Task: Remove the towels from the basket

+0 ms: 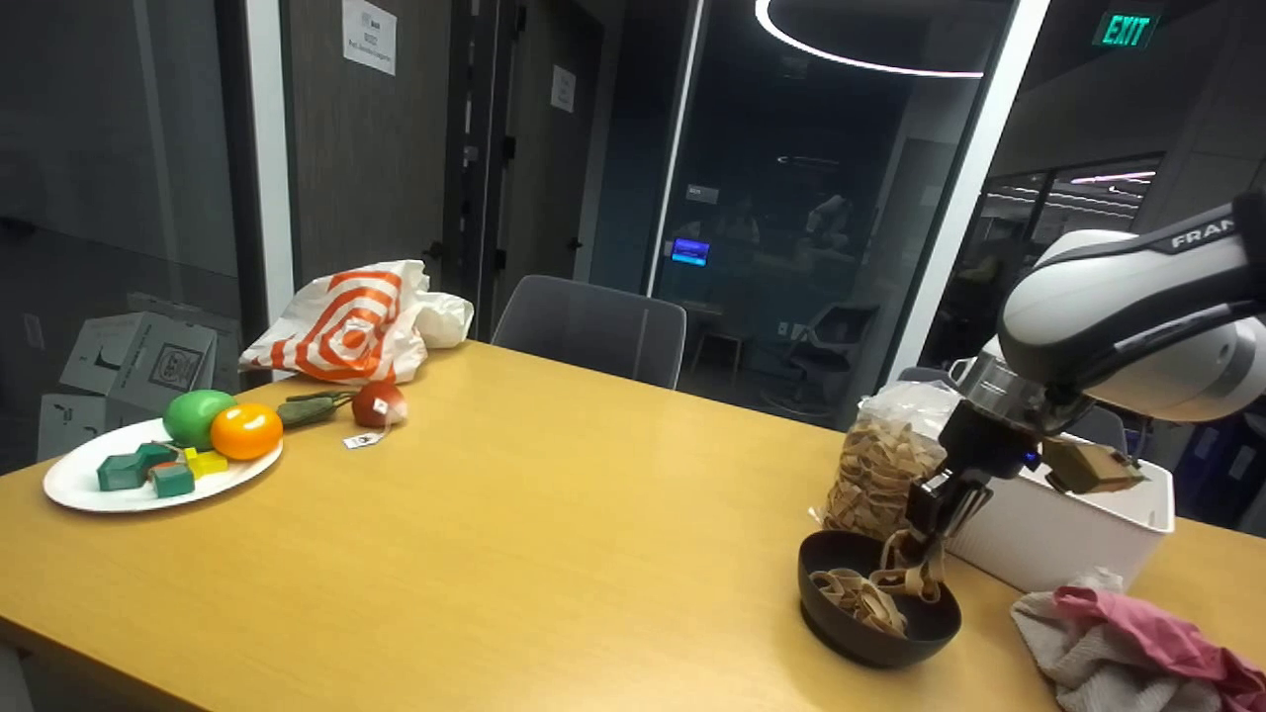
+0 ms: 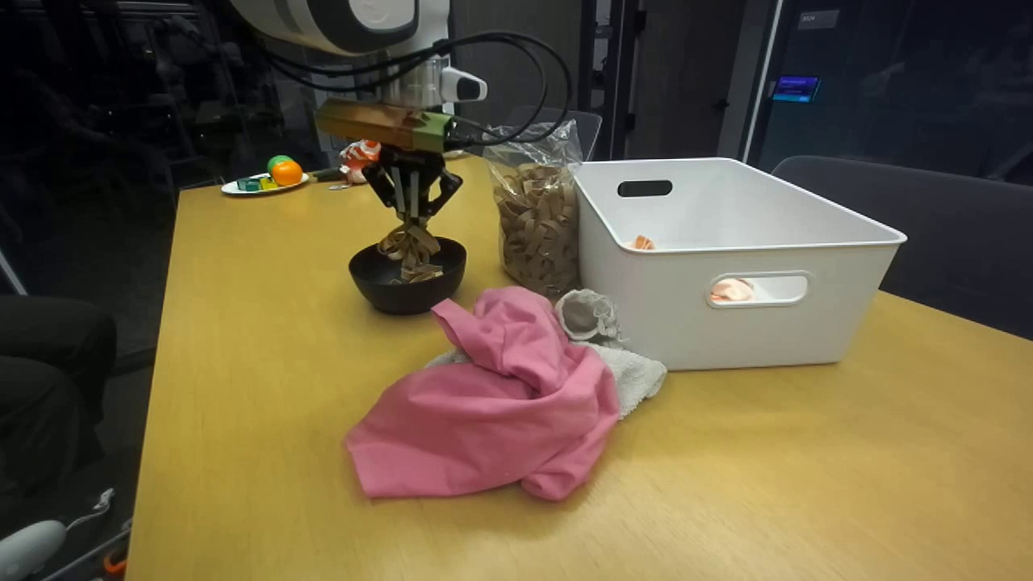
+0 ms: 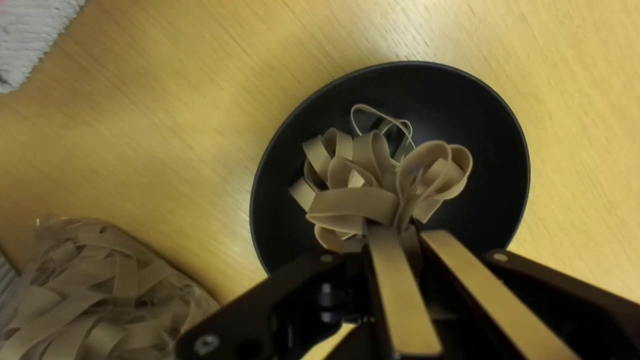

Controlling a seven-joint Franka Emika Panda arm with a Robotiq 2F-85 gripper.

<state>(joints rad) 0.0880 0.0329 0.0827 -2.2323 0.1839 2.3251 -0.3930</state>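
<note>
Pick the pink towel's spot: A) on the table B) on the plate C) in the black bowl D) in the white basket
A: in an exterior view, the pink towel lies bunched on the table, partly over a grey towel, outside the white basket.

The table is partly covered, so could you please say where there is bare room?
Bare: the stretch between plate and bowl; the patch bordered by pink towel and basket. Crowded: around the bowl, with gripper, clear bag and gray towel close by.
</note>
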